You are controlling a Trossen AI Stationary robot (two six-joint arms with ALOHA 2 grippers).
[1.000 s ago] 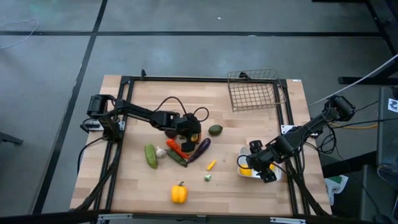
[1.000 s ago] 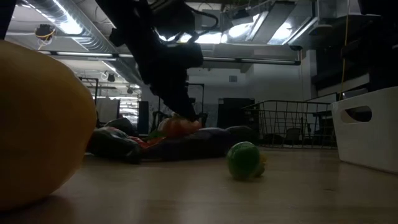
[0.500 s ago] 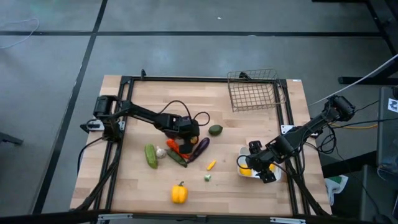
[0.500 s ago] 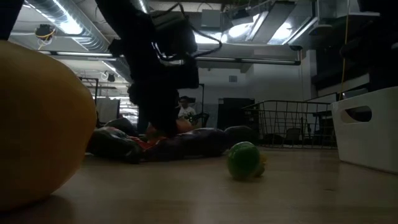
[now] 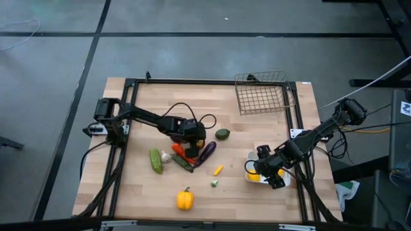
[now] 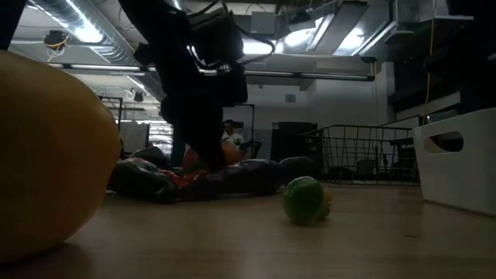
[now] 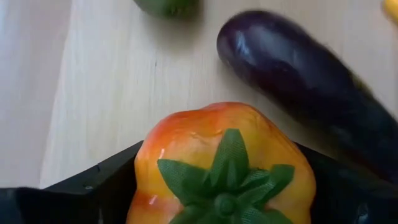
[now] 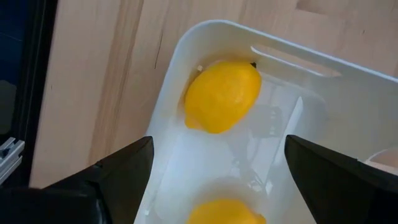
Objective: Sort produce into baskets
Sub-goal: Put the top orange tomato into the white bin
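Produce is lying in a loose pile around the middle of the tabletop (image 5: pixel 148 109), and your left gripper (image 5: pixel 191 136) is sitting down in that pile. Its two dark fingers are flanking an orange-red tomato (image 7: pixel 224 168), one on each side, but you cannot tell whether they are pressing on it yet. A purple eggplant (image 7: pixel 298 68) is lying just beside the tomato on the wood, and a green cucumber (image 5: pixel 156 160) is resting on the pile's side toward the left edge. A yellow pepper (image 5: pixel 185 199) is standing well apart from the pile, near the edge where the low camera sits. Your right gripper (image 5: pixel 262 168) is hovering over the white tray (image 8: pixel 186 62) near the tabletop's right edge, with its fingers spread wide and nothing between them. Two lemons are lying inside that tray, one (image 8: pixel 222 96) against the wall and the other (image 8: pixel 227 211) closer to the gripper. The wire basket (image 5: pixel 262 96) is sitting farther along that right edge, at the corner.
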